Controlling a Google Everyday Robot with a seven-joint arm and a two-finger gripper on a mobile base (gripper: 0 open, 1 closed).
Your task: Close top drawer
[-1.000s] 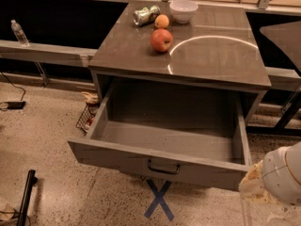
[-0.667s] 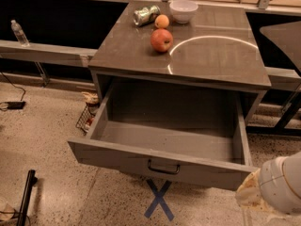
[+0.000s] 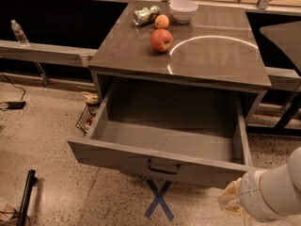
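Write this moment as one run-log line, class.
object: wide grey top drawer | state: pulled out, empty | gripper: lower right of view, near drawer's front corner, clear of black loop handle

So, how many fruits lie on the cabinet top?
2: a red apple, and a small orange just behind it. The gripper is at bottom right, by the open top drawer.

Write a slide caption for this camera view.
The top drawer stands open and empty, with the gripper low beside its front corner, at lower right.
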